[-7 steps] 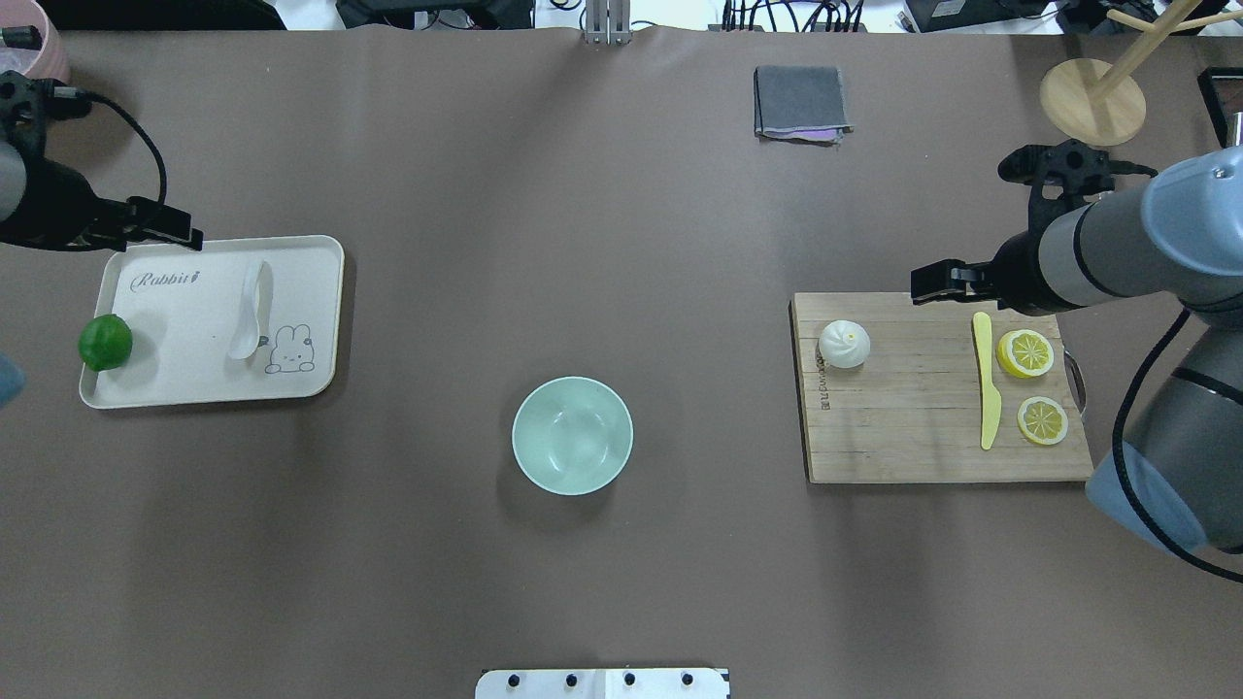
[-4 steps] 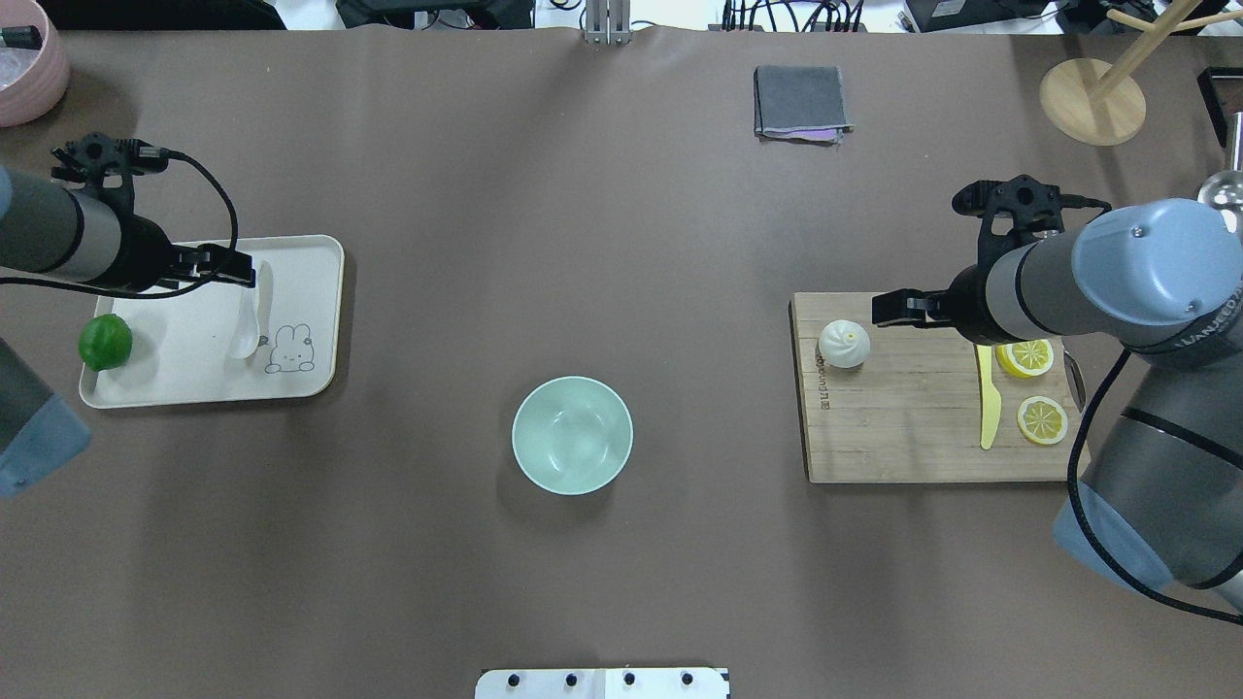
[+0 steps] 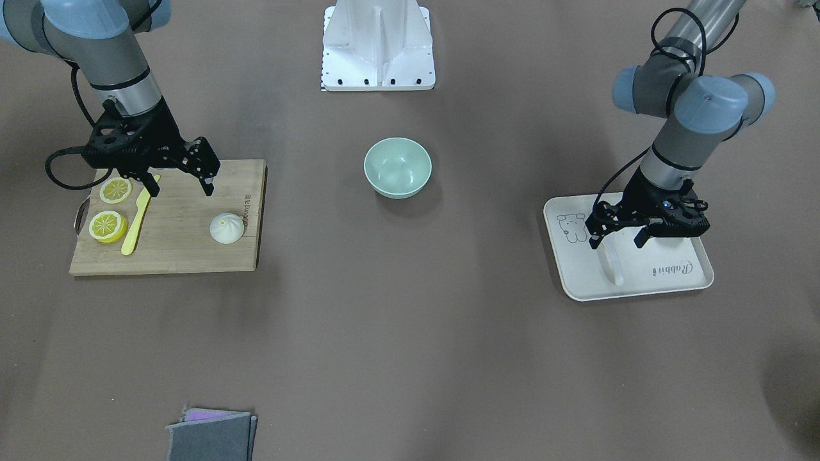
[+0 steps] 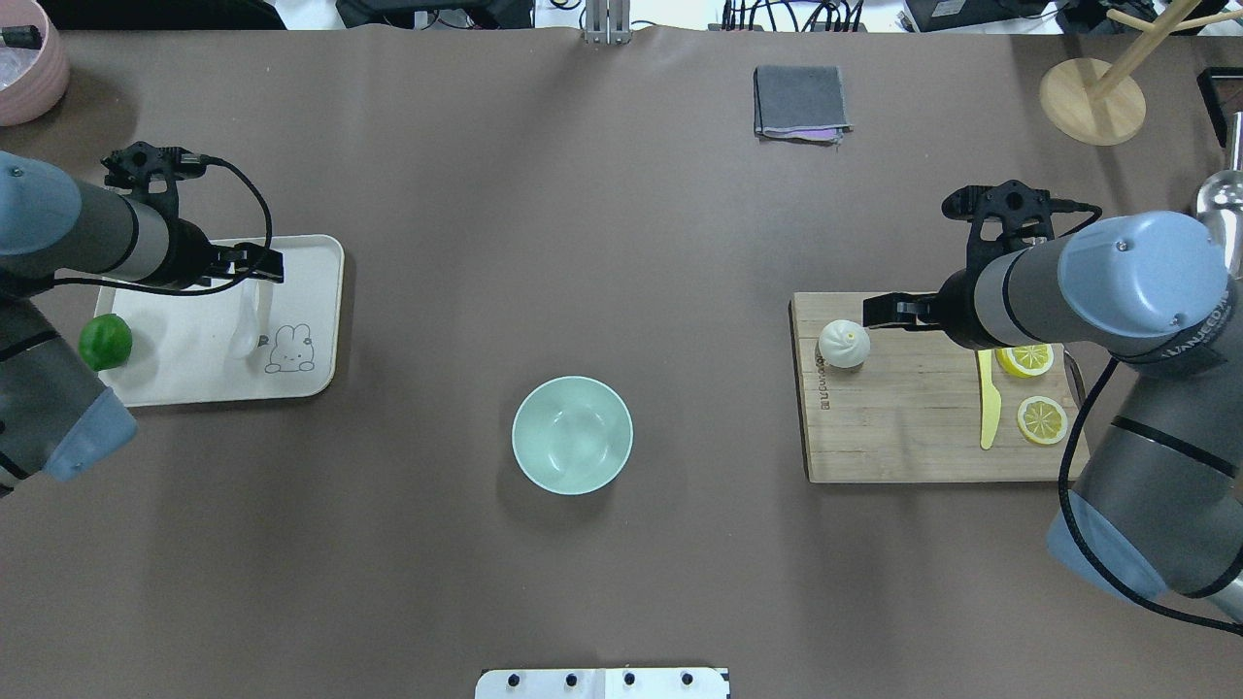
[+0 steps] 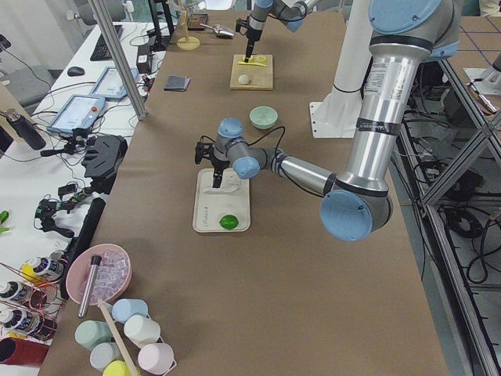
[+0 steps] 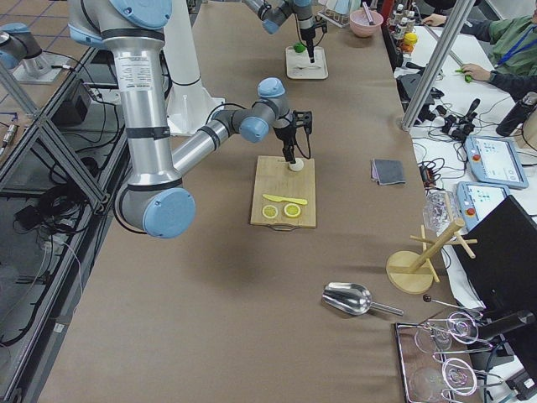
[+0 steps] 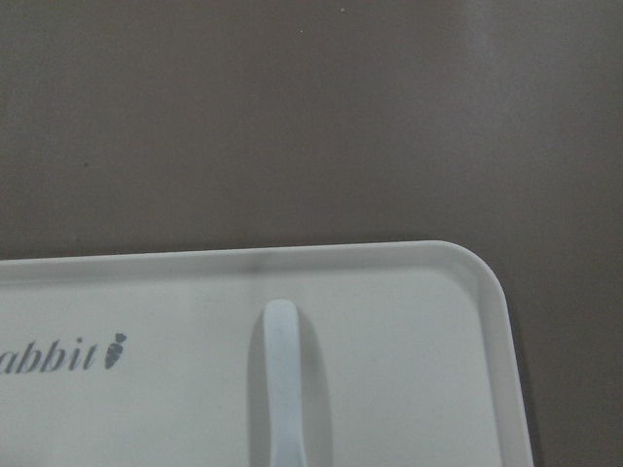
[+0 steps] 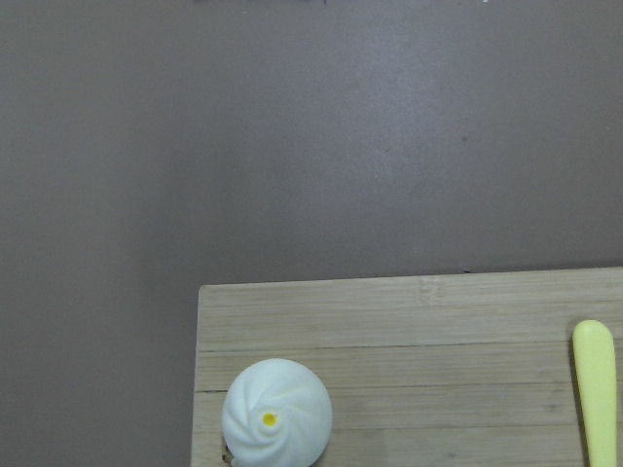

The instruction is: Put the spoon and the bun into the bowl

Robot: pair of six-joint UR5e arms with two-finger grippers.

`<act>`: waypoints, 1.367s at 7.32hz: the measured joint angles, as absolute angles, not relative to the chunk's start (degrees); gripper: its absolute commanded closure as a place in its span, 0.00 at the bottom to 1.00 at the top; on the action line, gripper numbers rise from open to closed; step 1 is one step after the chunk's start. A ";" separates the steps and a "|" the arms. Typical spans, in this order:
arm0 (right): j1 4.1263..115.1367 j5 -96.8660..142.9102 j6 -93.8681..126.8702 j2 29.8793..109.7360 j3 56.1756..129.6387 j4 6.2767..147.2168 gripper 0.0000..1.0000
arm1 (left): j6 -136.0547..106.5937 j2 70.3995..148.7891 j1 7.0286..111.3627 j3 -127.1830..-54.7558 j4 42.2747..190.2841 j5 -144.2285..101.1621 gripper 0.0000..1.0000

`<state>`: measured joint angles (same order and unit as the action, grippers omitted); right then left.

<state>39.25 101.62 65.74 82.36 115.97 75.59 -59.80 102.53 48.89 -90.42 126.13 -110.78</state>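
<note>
Left gripper (image 3: pixel 616 238): fingers spread, gripping nothing. It has slid right across the tray (image 4: pixel 320 291) and now hangs over the handle of the spoon (image 4: pixel 245 335).
Spoon: unmoved on the tray. It lies front to back, with the handle pointing away from the robot and the scoop nearer it.
Bowl (image 4: pixel 572 435): same spot mid-table, well apart from both arms.
Bun (image 4: pixel 844 344): unmoved at the left end of the board (image 4: pixel 903 437), pleats up.
Right gripper (image 3: pixel 180 186): fingers wide apart, gripping nothing. It has crept left and is now just beyond the bun.
</note>
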 measured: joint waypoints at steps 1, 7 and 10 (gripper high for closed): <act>39.23 101.55 65.74 82.36 116.00 75.59 0.01 | -60.26 103.69 48.91 -86.79 129.53 -110.75 0.11; 39.13 100.99 65.74 82.35 116.06 75.58 0.01 | -60.68 101.99 49.14 -84.12 134.88 -110.75 0.40; 39.11 100.99 65.74 82.35 116.09 75.59 0.01 | -62.36 101.81 48.99 -84.09 135.74 -109.18 0.51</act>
<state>39.11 100.99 65.74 82.35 116.09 75.59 -62.36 101.81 48.99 -84.09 135.74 -109.18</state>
